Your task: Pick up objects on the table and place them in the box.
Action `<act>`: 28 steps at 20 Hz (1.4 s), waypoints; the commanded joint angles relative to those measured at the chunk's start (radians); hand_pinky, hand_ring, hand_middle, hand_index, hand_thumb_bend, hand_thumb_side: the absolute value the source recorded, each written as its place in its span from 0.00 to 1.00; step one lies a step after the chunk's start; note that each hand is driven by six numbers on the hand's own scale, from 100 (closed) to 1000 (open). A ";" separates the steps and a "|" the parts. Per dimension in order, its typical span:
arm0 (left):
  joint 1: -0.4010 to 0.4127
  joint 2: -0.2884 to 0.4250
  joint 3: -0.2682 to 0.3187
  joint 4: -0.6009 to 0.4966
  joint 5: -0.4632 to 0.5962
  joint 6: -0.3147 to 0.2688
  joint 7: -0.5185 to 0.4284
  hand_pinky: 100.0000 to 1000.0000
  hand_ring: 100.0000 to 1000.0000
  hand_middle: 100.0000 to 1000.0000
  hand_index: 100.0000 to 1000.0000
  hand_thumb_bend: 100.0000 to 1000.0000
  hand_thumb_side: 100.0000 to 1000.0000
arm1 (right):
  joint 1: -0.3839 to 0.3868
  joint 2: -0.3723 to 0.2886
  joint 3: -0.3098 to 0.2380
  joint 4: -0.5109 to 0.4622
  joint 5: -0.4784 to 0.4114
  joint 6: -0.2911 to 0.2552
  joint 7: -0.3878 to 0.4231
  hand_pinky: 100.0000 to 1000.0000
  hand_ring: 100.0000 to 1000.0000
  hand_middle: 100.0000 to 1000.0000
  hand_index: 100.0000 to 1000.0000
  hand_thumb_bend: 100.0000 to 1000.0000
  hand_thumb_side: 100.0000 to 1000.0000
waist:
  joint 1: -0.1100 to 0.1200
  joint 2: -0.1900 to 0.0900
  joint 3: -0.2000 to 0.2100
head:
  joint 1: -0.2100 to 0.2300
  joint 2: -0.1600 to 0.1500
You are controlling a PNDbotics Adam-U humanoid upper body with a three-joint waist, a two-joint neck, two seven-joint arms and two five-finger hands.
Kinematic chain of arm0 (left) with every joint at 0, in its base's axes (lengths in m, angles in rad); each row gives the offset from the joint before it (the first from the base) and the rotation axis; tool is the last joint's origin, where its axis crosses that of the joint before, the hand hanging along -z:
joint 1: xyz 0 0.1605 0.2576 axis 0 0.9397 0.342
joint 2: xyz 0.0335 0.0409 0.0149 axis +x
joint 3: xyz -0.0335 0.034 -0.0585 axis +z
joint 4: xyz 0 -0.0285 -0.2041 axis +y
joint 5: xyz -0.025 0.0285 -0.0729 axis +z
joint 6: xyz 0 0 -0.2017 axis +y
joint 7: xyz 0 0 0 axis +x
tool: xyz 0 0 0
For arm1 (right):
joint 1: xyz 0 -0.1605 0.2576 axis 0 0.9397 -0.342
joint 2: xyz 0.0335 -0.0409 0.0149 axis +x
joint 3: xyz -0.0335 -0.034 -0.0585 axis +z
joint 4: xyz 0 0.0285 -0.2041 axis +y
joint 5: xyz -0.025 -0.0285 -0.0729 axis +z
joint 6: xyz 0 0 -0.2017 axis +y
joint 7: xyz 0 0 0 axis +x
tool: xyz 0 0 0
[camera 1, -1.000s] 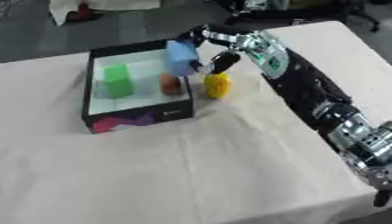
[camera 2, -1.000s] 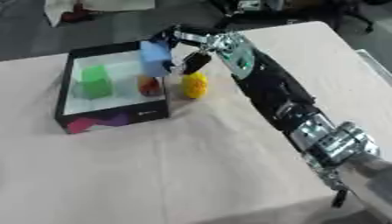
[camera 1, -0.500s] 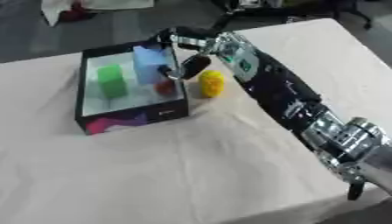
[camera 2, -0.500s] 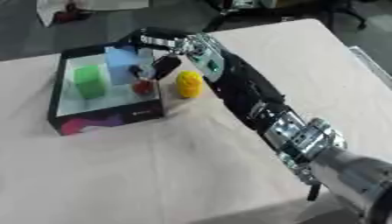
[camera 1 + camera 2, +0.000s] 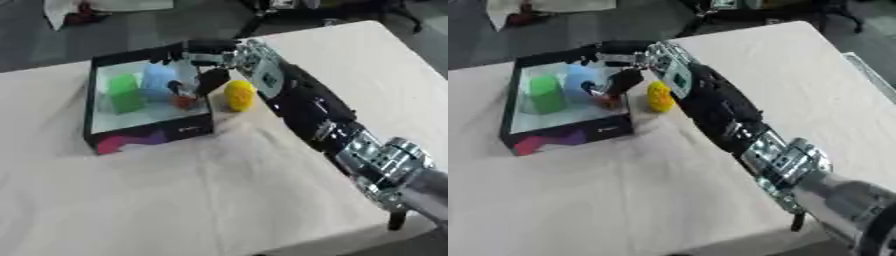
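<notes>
A black box (image 5: 149,135) with a white floor stands at the table's left. Inside it are a green block (image 5: 127,93), a pale blue block (image 5: 159,80) beside it, and a small red thing (image 5: 184,102) near the right wall. My right hand (image 5: 203,54) reaches over the box from the right, open, with its fingers stretched above the blue block and its thumb (image 5: 621,81) hanging down next to it. The blue block looks set down on the box floor. A yellow object (image 5: 239,95) stands on the table just outside the box's right wall, under my forearm. No left hand shows.
The table is covered with a beige cloth (image 5: 210,200). Dark floor and a white and red thing (image 5: 79,9) lie beyond the far edge. My right arm (image 5: 332,125) runs diagonally across the table's right half.
The right hand has carried the blue block left and down into the box beside the green block, and its fingers have straightened away from it. The camera view has shifted as well.
</notes>
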 commanded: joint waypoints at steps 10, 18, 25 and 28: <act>0.013 0.030 0.022 -0.008 0.000 0.008 0.028 0.67 0.49 0.55 0.78 0.00 0.90 | 0.066 -0.215 -0.094 0.007 -0.027 0.042 0.105 0.89 0.88 0.87 0.96 0.00 0.80 | -0.013 -0.017 -0.045 | 0.034 -0.002; 0.016 0.032 0.023 -0.007 0.000 0.010 0.029 0.67 0.49 0.55 0.78 0.00 0.90 | 0.089 -0.203 -0.112 0.151 0.158 0.037 0.094 0.88 0.87 0.85 0.96 0.00 0.60 | -0.005 -0.016 -0.051 | 0.039 -0.002; 0.018 0.028 0.021 -0.010 0.001 0.010 0.027 0.67 0.49 0.55 0.78 0.00 0.90 | 0.080 -0.159 -0.108 0.187 0.225 0.014 -0.021 0.84 0.78 0.56 0.77 0.00 0.17 | -0.004 -0.017 -0.047 | 0.035 -0.002; 0.018 0.028 0.020 -0.010 0.000 0.010 0.025 0.67 0.49 0.55 0.78 0.00 0.90 | 0.078 -0.143 -0.105 0.191 0.226 0.012 -0.078 0.83 0.75 0.49 0.69 0.00 0.16 | -0.004 -0.016 -0.046 | 0.035 -0.002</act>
